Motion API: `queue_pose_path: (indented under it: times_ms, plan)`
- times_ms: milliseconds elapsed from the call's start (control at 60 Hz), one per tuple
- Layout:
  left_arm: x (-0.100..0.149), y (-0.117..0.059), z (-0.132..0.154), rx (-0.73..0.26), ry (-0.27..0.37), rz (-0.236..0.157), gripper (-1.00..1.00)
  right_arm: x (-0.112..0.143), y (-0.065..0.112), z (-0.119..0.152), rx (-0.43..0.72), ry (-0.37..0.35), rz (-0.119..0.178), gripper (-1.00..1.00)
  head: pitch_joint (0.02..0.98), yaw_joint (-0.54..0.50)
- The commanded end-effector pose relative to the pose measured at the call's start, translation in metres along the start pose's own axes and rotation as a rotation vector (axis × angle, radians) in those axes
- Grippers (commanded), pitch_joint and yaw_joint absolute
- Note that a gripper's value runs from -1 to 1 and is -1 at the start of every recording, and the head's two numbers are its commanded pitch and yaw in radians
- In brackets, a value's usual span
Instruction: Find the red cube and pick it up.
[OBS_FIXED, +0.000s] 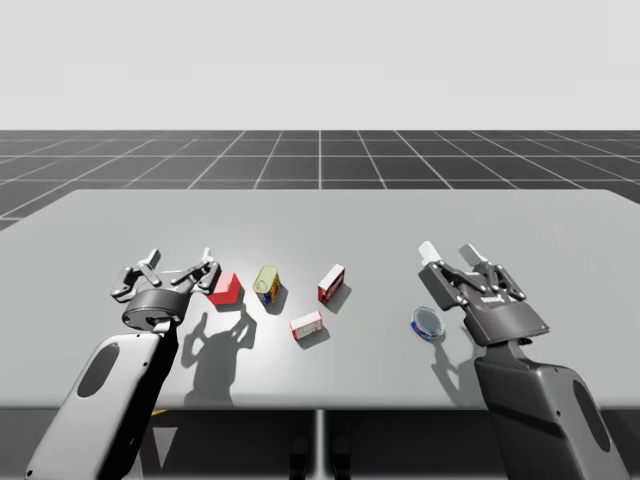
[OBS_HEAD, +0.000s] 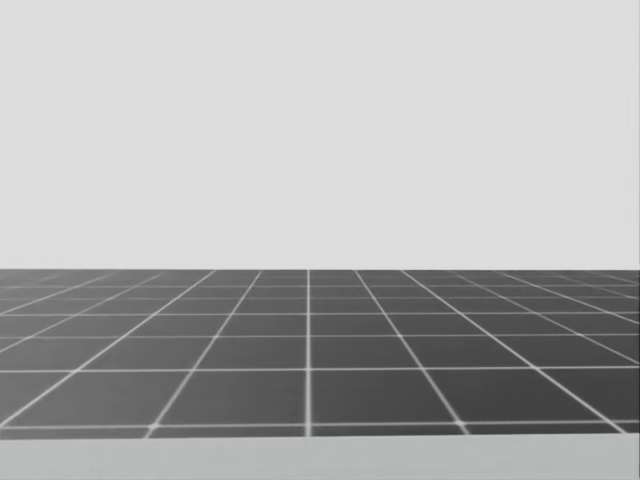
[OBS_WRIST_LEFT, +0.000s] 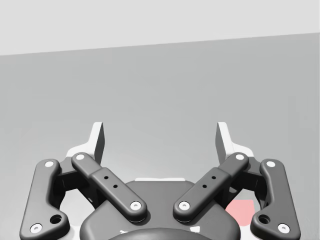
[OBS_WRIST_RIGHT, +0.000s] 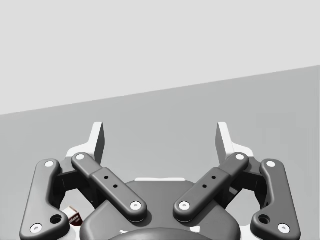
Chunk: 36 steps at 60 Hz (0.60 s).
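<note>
The red cube (OBS_FIXED: 225, 288) rests on the grey table (OBS_FIXED: 400, 215) at the left. My left gripper (OBS_FIXED: 178, 258) hovers just left of it, open, its nearer fingertip close above the cube's left side. In the left wrist view that gripper (OBS_WRIST_LEFT: 161, 140) holds nothing between its wide-spread fingers, and a corner of the red cube (OBS_WRIST_LEFT: 242, 210) peeks out under the linkage on one side. My right gripper (OBS_FIXED: 450, 252) stands open over the table's right part, far from the cube; in its own view the gripper (OBS_WRIST_RIGHT: 161, 140) is empty too.
A yellow-green can (OBS_FIXED: 267, 284) lies right of the cube. Two red-and-white boxes (OBS_FIXED: 331, 283) (OBS_FIXED: 307, 325) sit near the middle. A blue round tin (OBS_FIXED: 428, 322) lies beside my right hand. A small dark red box (OBS_WRIST_RIGHT: 74, 217) shows under the right gripper's linkage.
</note>
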Motion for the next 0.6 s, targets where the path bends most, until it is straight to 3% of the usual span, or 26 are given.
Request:
queue_pose_path:
  times_ms: [17, 200, 600]
  plan:
    - [0.0001, 0.0009, -0.0002, 0.003, -0.002, -0.003, -1.0, -0.001, 0.0015, 0.0019, -0.006, -0.013, 0.0, -1.0, 0.085, -0.03]
    - [0.0002, 0.0017, -0.0002, 0.006, 0.001, -0.005, -1.0, -0.0021, 0.0006, -0.0012, 0.002, 0.008, 0.007, -1.0, 0.15, -0.03]
    - [-0.0004, 0.0023, -0.0019, 0.007, 0.0, -0.018, -1.0, -0.0035, -0.001, -0.0028, -0.014, 0.014, 0.039, -1.0, 0.507, -0.01]
